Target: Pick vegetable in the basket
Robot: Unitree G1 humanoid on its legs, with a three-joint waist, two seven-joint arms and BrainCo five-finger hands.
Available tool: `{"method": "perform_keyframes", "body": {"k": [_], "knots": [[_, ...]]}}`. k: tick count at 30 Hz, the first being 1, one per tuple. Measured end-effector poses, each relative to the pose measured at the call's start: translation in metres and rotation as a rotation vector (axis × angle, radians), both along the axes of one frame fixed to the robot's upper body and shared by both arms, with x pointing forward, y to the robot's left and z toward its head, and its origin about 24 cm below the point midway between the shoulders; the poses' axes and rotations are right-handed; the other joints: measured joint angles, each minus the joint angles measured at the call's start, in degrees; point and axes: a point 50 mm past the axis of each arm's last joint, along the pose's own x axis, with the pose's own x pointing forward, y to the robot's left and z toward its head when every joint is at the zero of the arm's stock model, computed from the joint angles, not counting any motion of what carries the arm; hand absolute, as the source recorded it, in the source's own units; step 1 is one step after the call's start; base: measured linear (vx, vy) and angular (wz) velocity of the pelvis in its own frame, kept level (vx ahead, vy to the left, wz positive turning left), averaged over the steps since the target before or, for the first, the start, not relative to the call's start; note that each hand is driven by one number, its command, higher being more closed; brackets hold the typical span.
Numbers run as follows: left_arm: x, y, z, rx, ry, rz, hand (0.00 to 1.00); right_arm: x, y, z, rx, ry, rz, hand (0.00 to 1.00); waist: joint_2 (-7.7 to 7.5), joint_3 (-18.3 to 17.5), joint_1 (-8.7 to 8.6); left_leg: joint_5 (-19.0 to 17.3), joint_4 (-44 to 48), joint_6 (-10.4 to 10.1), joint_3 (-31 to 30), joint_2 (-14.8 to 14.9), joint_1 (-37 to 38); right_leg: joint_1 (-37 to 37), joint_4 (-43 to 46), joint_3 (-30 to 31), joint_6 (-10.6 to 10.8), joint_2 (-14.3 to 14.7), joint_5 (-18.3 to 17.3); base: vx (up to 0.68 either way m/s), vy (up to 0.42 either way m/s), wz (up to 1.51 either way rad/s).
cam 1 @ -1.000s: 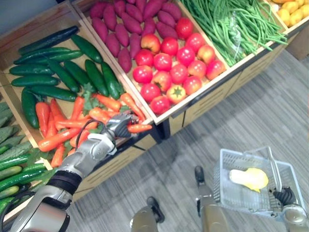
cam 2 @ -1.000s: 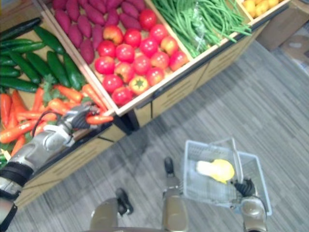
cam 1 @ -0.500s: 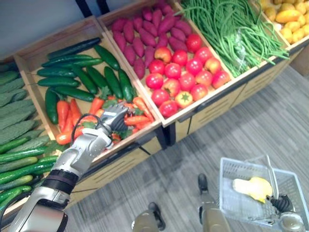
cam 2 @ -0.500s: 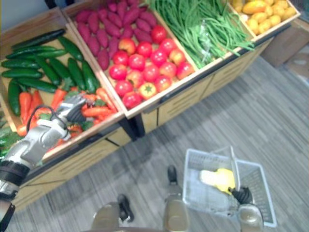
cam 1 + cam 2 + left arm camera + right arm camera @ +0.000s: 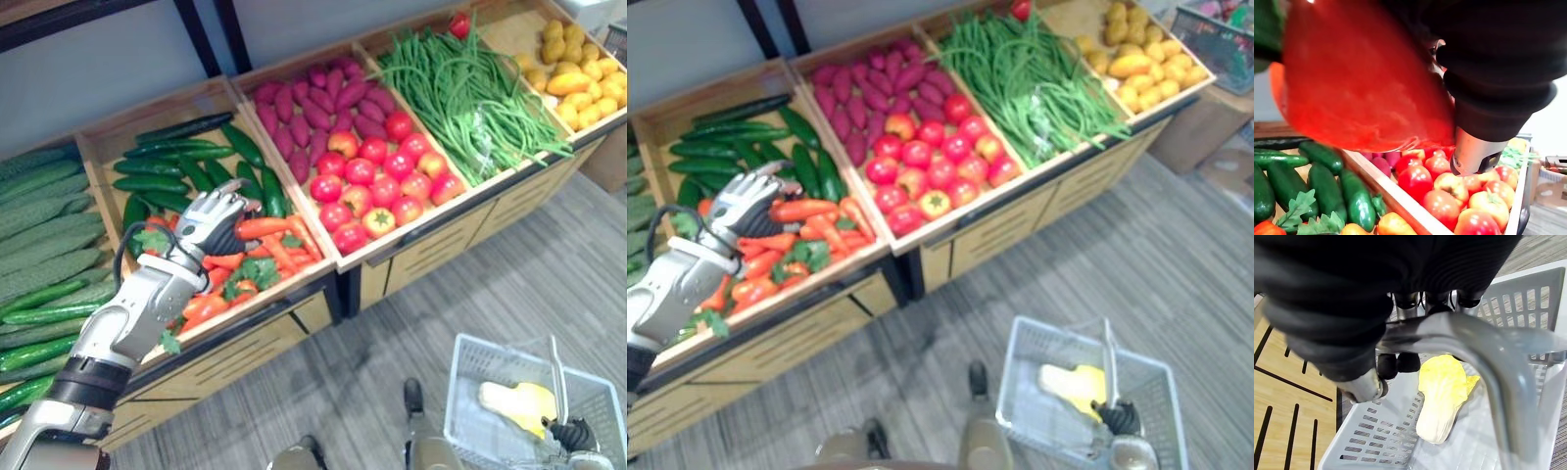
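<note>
My left hand (image 5: 209, 221) is over the carrot pile (image 5: 235, 279) in a wooden crate, shut on an orange carrot (image 5: 261, 227) that sticks out toward the tomatoes. Up close in the left wrist view, the carrot (image 5: 1361, 83) lies against the hand's dark cover. A pale grey plastic basket (image 5: 468, 390) hangs low at the right above the floor. My right hand (image 5: 1120, 420) is shut on the basket's grey handle (image 5: 1474, 335). Inside the basket lies a yellow cabbage (image 5: 1442, 396).
The wooden stand holds crates of cucumbers (image 5: 167, 162), purple sweet potatoes (image 5: 323, 103), tomatoes (image 5: 377, 181), green beans (image 5: 470, 88) and yellow produce (image 5: 573, 78). Bumpy green gourds (image 5: 39, 245) lie at the far left. Grey plank floor (image 5: 549, 264) lies between stand and basket.
The camera has tilted up, shifting the whole picture. My left hand, still shut on the carrot, now shows over the middle of the carrot pile instead of at the crate's front edge.
</note>
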Motion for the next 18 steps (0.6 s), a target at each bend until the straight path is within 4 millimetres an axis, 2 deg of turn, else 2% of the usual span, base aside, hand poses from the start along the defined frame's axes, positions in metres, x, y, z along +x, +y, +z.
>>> {"method": "perform_keyframes", "body": {"k": [6,7,9,11,15,18], "knots": [[-0.028,-0.035,0.002,0.012,-0.029,-0.206,1.0,0.004,-0.001,0.0,0.005,-0.006,-0.011,1.0,-0.47,-1.5,0.0,0.4,-0.3,0.2,-0.4,-0.8,0.0,0.2,0.0,-0.5,-0.1,-0.7,-0.1,-0.04,-0.031,0.05],[-0.035,-0.048,0.003,0.012,-0.036,-0.279,1.0,0.006,0.0,0.001,0.005,-0.012,-0.01,1.0,-0.54,-1.9,0.0,0.4,-0.3,0.2,-0.4,-0.9,0.2,0.3,0.0,-0.5,-0.4,-0.8,-0.3,0.0,0.0,0.0],[-0.042,-0.063,0.003,0.011,-0.037,-0.362,1.0,0.01,0.0,0.002,0.003,-0.024,-0.006,1.0,-0.55,-1.9,-0.14,0.4,-0.3,0.2,-0.4,-0.9,0.6,0.7,0.0,-0.5,-0.4,-0.8,-0.3,-0.03,-0.027,-0.03],[-0.055,-0.085,-0.002,0.013,-0.017,-0.49,1.0,0.02,-0.001,0.008,-0.011,-0.06,0.011,1.0,-0.52,-2.3,-0.45,0.3,-0.3,0.1,0.1,-1.0,1.1,0.8,0.0,-0.1,-0.8,-0.8,-0.7,-0.04,-0.031,-0.09],[-0.064,-0.117,-0.016,0.0,0.051,-0.646,1.0,0.032,-0.004,0.022,-0.054,-0.112,0.054,1.0,-0.44,-2.9,-0.55,0.1,-0.3,-0.1,1.3,-0.9,2.1,0.7,0.0,0.8,-0.8,-0.6,-0.6,-0.02,-0.037,-0.16],[-0.071,-0.143,-0.025,-0.038,0.107,-0.761,1.0,0.049,0.003,0.037,-0.091,-0.179,0.146,1.0,-0.29,-3.3,-1.94,-0.7,-0.3,-0.7,3.3,-0.7,3.3,0.6,0.0,2.5,-0.8,-0.2,-0.6,-0.01,-0.035,-0.33]]}}
